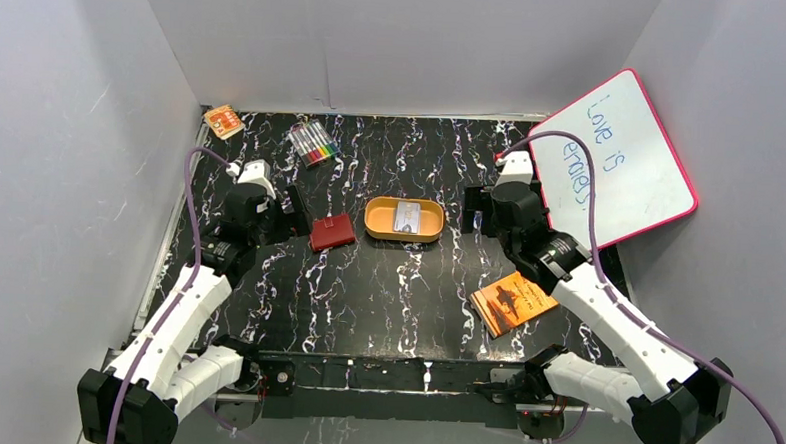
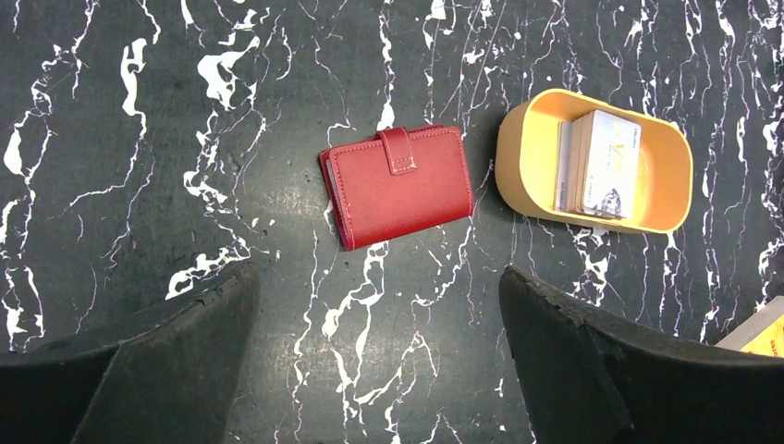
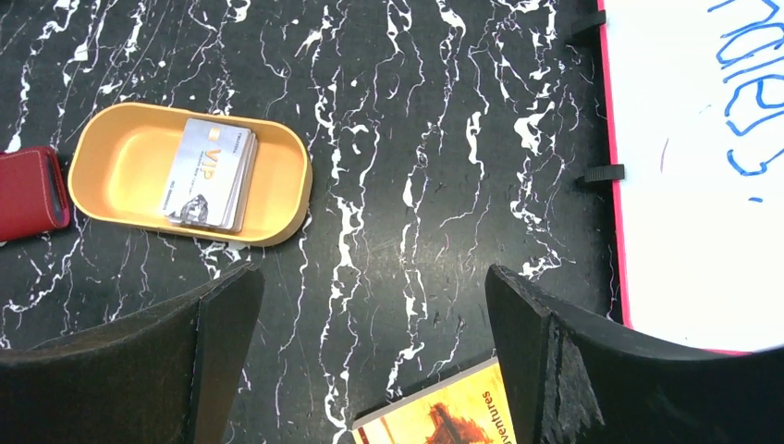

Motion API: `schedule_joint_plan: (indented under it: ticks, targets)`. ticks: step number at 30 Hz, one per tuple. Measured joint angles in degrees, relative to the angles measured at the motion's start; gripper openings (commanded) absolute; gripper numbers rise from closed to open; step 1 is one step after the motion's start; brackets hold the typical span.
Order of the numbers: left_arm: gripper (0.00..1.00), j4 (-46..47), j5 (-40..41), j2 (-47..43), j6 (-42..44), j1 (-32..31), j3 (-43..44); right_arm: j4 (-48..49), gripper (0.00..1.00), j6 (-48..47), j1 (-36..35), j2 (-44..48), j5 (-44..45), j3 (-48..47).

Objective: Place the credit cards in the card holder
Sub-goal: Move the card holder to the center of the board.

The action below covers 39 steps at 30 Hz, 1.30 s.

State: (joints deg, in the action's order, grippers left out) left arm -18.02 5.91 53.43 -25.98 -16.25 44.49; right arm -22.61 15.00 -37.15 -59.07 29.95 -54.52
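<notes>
Black marble-pattern tabletop (image 1: 386, 292), grey walls (image 1: 63, 118) around, whiteboard (image 1: 622, 157) far right; left hand (image 2: 377, 287), right hand (image 3: 374, 277) both wide, empty

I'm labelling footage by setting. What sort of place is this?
Probably a robot lab test cell: plain grey walls box in a black marbled table, two robot arms stand bolted at its near edge, and props like a whiteboard sit around.

The black, white-veined marble-patterned surface (image 1: 386, 282) is being enclosed on three sides by plain pale grey walls (image 1: 397, 42). It is being lit evenly.
</notes>
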Motion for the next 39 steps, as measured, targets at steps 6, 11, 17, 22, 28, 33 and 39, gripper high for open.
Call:
schedule_joint_plan:
  ticks: [6,11,17,22,28,33,39]
  targets:
    - [0.98,-0.15,-0.09,0.04,-0.24,0.00,-1.07,1.11,0.99,-0.92,0.00,1.90,-3.41,1.09]
    - [0.98,0.76,-2.10,0.76,-0.20,0.00,-1.42,0.83,0.99,-1.62,0.00,0.79,-8.59,0.20]
    - [0.96,1.07,-3.58,5.44,-0.26,-0.02,-1.68,1.55,0.94,0.15,0.00,0.72,-17.99,0.48]
    - [0.94,-0.28,-3.80,13.90,-1.46,0.00,0.37,4.13,0.91,4.26,0.00,0.11,-25.51,3.32]
    - [0.92,-0.37,-4.92,22.56,-3.43,0.04,4.92,5.70,0.90,9.22,-0.83,-1.64,-31.61,8.39]
    - [0.90,1.07,-6.05,28.96,-5.09,0.94,9.88,6.49,0.89,11.85,-1.55,-1.81,-33.73,9.73]
    - [0.87,2.45,-6.80,37.42,-6.32,2.34,15.96,6.82,0.89,13.22,-2.01,-1.16,-34.67,10.45]
